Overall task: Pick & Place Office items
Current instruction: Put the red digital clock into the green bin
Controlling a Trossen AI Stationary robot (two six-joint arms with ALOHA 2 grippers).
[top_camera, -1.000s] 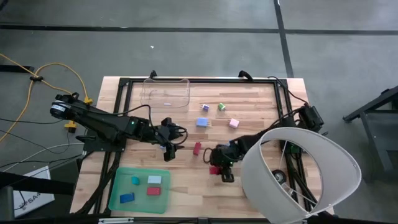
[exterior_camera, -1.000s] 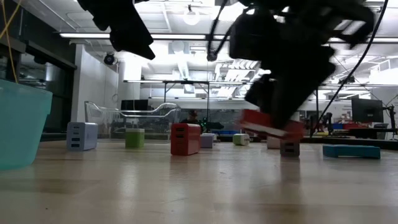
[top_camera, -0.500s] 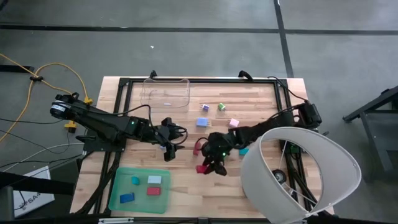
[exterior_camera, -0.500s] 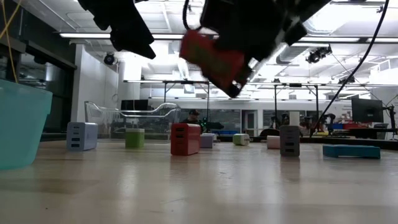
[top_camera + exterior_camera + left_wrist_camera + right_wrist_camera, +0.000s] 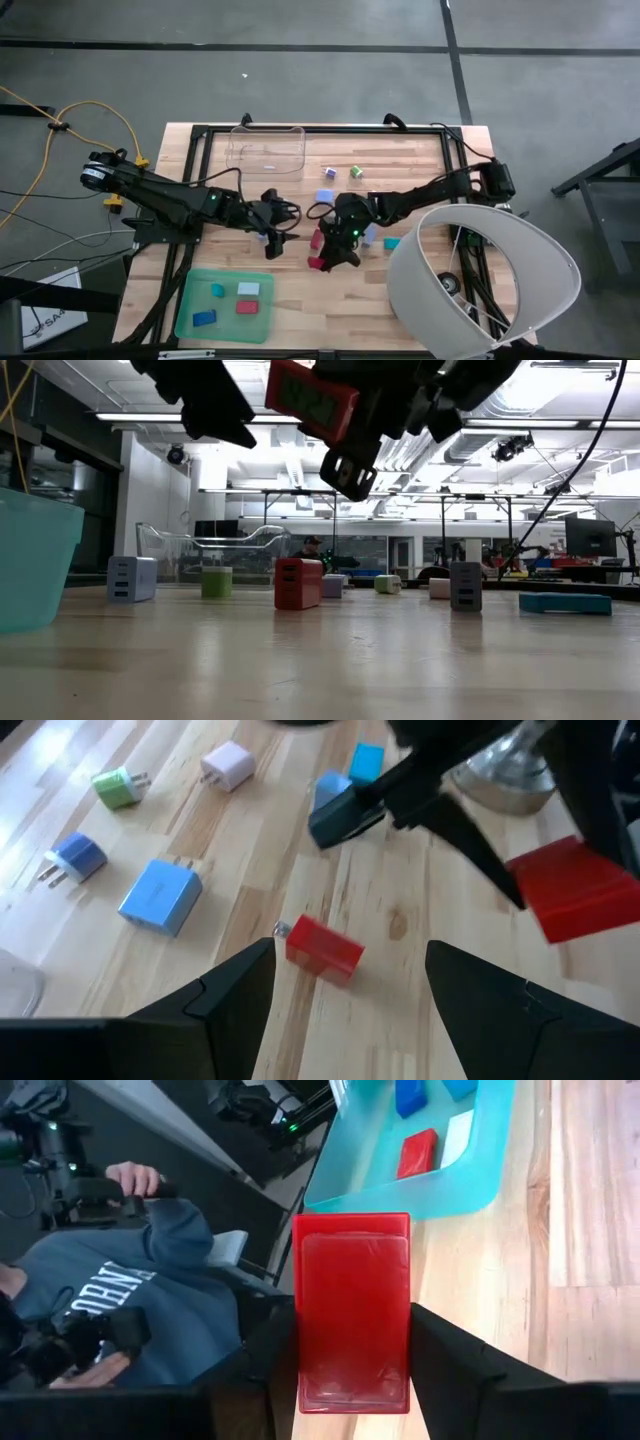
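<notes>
**Red block held aloft, mid-table**

Item one: the red block (image 5: 316, 262). You have it pinched between the fingers of the right gripper (image 5: 322, 258), lifted clear of the wood near the table's middle. The right wrist view shows you its flat rectangular face filling the gap between both fingers; the low view shows it tilted, high above the tabletop.

Item two: a second red piece, a plug adapter (image 5: 317, 239), sitting on the wood just beside the held block. The left wrist view reveals its metal prongs, which the overhead view does not.

Item three: loose adapters farther back: blue (image 5: 329, 173), green (image 5: 356, 172), light blue (image 5: 324, 196). A teal piece (image 5: 391, 242) lies by the right arm.

Item four: the green tray (image 5: 190, 300) at the near left, carrying a blue (image 5: 204, 318), a red (image 5: 247, 307), a white (image 5: 249, 289) and a teal (image 5: 217, 290) piece.

Item five: the clear plastic bin (image 5: 267, 150) at the far edge.

Item six: your left gripper (image 5: 277, 235), fingers spread wide, holding nothing, hovering near the red adapter.

The right wrist view shows a seated person (image 5: 130, 1290) beyond the table.
</notes>
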